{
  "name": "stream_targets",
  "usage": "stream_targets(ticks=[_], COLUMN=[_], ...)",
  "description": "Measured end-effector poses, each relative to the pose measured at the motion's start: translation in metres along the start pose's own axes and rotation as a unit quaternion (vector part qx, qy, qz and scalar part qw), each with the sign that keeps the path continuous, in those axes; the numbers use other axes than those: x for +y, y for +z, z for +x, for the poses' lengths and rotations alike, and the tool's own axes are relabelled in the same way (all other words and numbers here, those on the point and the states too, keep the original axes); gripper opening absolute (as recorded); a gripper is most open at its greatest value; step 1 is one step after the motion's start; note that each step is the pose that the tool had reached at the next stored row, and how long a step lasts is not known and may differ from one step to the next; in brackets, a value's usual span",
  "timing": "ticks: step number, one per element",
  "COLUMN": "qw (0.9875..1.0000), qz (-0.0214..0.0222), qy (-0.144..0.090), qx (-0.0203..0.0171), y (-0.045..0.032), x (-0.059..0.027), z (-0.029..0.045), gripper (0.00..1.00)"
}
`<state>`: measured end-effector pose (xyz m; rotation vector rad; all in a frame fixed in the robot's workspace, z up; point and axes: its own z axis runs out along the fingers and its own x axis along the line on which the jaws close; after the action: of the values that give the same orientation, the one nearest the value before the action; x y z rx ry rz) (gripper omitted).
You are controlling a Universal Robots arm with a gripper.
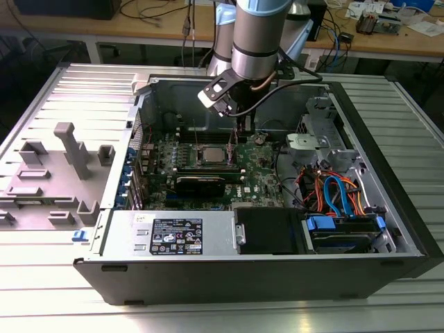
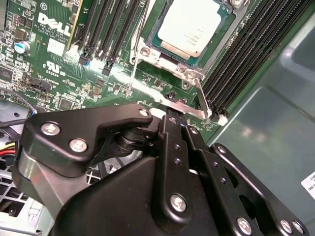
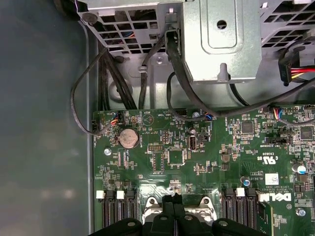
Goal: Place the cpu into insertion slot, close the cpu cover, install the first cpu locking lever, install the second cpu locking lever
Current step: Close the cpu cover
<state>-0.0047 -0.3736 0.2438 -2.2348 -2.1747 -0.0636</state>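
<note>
Your hand (image 2: 172,119) hangs low at the edge of the insertion slot (image 2: 145,51), fingers drawn together with nothing showing between them. I'd judge that a pose for pressing on metal, not for carrying a chip. Its own bulk hides the board beneath it, so you can't tell whether the tips touch anything. Just past them the cpu (image 2: 189,27) lies flat in the slot, silver top up, so that step looks done. A silvery frame shows beside your fingertips, likely the cpu cover (image 2: 170,63), though whether it sits down or open is unclear. A thin wire lever (image 2: 135,64) runs along one side, latched or not you can't say. Farther off, long memory slots (image 2: 236,54) line the board and run out of frame.
</note>
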Motion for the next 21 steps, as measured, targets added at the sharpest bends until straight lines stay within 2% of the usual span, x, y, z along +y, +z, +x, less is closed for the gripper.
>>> stream_targets(ticks=[12, 17, 21], qw=[1.0, 1.0, 1.0], qz=[0.0, 0.0, -0.0001], qy=[0.0, 0.0, 0.0], qx=[0.0, 0.0001, 0.0003], y=[0.0003, 0.0007, 0.0007], x=[-0.0083, -0.016, -0.0162], z=[-0.0002, -0.0007, -0.0007], gripper=[0.11, 0.11, 0.11])
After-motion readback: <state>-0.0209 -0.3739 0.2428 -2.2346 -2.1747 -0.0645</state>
